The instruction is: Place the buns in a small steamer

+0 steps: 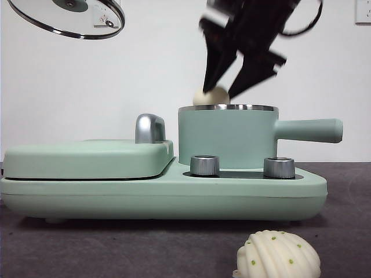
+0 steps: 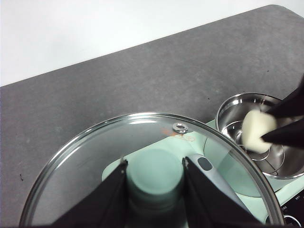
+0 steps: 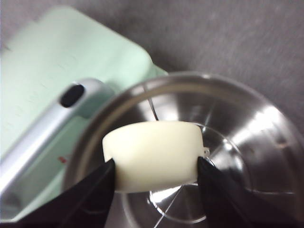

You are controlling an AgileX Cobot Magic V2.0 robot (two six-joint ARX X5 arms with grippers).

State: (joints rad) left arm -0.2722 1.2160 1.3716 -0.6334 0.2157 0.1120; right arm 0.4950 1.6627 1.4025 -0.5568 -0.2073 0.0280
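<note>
The mint-green small steamer (image 1: pixel 226 136) stands open on its base, handle pointing right. My right gripper (image 1: pixel 223 90) is shut on the smooth bun (image 1: pixel 211 96), holding it just above the steel rim (image 3: pixel 190 83); the bun (image 3: pixel 154 154) hangs over the shiny steel inside. The ribbed bun (image 1: pixel 279 255) with green dots lies on the table in front of the steamer. High at the left, my left gripper (image 2: pixel 154 175) is shut on the green knob (image 2: pixel 154 178) of the glass lid (image 1: pixel 66 17), held up in the air.
A flat mint-green lidded griddle (image 1: pixel 87 157) with a steel handle (image 1: pixel 149 127) fills the left half of the appliance. Two steel knobs (image 1: pixel 204 165) sit in front of the steamer. The dark table (image 1: pixel 116 249) extends in front.
</note>
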